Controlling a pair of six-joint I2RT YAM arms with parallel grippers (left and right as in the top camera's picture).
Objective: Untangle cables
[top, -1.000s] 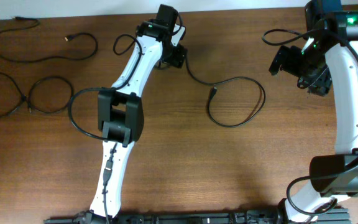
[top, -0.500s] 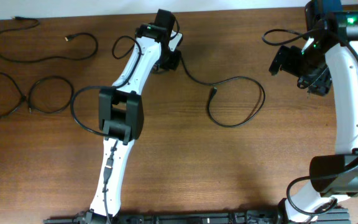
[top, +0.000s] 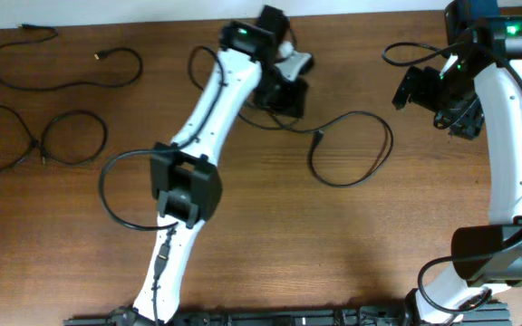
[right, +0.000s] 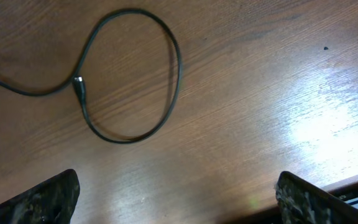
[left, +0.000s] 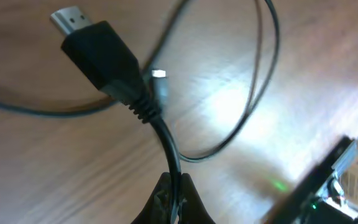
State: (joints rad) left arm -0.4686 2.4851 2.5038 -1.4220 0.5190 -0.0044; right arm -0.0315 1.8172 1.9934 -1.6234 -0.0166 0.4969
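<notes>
Brown table (top: pixel 333 244) lies below. Left gripper (left: pixel 174 186) pinches the black cable (left: pixel 166 140) to pull it free; right gripper (right: pixel 179 199) hangs spread.

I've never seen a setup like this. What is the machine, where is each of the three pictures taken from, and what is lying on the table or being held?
Two white robot arms work at a wooden table. The overhead picture looks straight down. Each of the other two comes from a camera on one arm's wrist, looking past that arm's own tool. The left tool is shut on a black cable just below its wide flat plug. The right tool is open and holds nothing; its view shows a thin looped cable lying on the table. I cannot tell whether that loop belongs to the held cable. At the overhead's left lie a wavy cable and a double-looped cable.
</notes>
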